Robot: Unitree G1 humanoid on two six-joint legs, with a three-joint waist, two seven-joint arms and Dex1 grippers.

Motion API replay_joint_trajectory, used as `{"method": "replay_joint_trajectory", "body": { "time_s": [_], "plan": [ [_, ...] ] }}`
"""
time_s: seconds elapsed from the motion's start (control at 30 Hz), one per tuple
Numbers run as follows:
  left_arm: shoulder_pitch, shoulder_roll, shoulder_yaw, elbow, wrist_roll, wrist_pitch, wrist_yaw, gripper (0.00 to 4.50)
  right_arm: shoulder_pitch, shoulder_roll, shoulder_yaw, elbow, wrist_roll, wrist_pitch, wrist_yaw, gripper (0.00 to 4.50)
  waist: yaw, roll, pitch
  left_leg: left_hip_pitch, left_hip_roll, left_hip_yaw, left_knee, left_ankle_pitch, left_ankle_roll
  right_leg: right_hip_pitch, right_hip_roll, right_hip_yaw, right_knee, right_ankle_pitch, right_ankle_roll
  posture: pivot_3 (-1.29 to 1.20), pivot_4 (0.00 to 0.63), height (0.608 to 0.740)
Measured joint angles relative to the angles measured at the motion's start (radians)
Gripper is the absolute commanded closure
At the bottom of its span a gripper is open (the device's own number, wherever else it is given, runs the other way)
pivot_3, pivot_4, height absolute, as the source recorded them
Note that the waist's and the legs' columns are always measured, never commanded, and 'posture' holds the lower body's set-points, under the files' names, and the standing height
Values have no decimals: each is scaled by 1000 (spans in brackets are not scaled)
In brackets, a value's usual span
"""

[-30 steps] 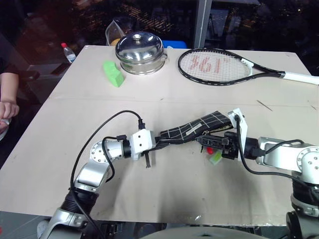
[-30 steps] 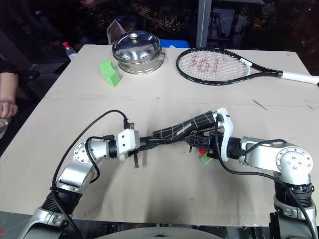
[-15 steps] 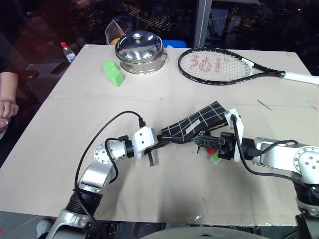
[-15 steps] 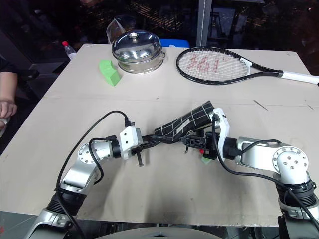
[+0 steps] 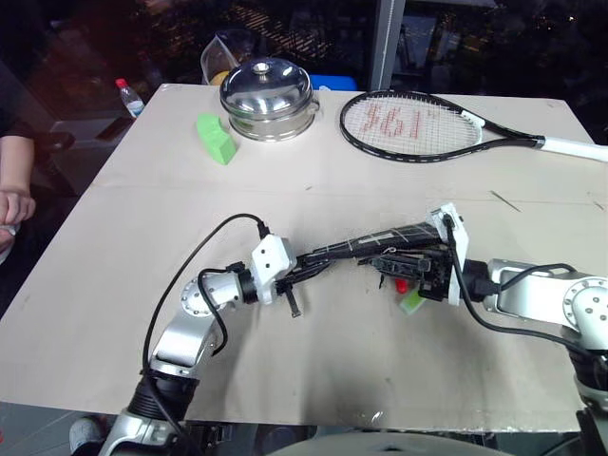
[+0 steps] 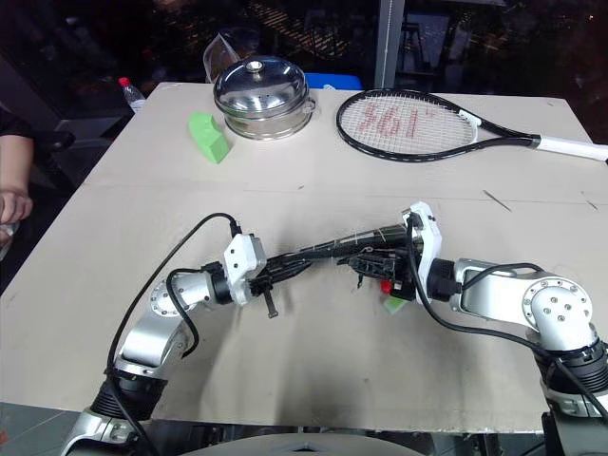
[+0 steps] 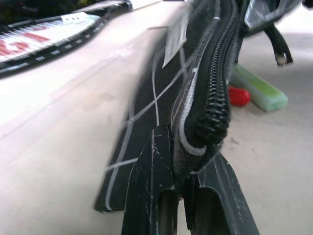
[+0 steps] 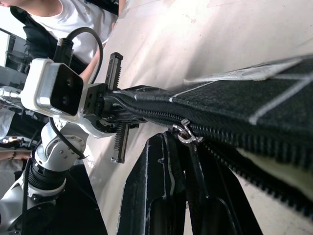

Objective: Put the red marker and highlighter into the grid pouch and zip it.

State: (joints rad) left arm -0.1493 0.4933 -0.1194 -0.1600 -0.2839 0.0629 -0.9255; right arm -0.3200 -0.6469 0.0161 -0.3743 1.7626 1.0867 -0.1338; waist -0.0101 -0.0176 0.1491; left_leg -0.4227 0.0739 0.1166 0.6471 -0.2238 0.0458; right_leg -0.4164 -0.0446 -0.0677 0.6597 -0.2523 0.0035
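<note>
Grid pouch stretched between left tool and right tool.

A: What sits at the far end of the table?
B: 1 steel lidded pot, 1 green wedge block beside it, 1 tennis racket.
A: And off the table's left edge?
B: A bottle, a person's hand.

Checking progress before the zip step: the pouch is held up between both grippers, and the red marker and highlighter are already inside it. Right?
Not quite. Both grippers, left and right, do hold the pouch up, but the red marker and highlighter lie on the table under it, as the left wrist view shows.
</note>
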Motion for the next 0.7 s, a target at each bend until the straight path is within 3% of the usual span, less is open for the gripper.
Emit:
{"method": "replay_joint_trajectory", "body": {
  "time_s": [0.3,0.7],
  "plan": [
    [-2,-3,-3,-27,5,27,27,4500,-13,-1,8,2,0,-10,1,4357,0,0,0,0,0,0,0,0,0,0,0,0,0,0,0,0,150,740],
    [-115,-17,-66,-6,99,-12,34,4500,-52,4,25,22,7,-30,-2,4357,3,0,0,-1,0,0,0,0,0,0,1,0,0,0,0,0,150,740]
  ]
}}
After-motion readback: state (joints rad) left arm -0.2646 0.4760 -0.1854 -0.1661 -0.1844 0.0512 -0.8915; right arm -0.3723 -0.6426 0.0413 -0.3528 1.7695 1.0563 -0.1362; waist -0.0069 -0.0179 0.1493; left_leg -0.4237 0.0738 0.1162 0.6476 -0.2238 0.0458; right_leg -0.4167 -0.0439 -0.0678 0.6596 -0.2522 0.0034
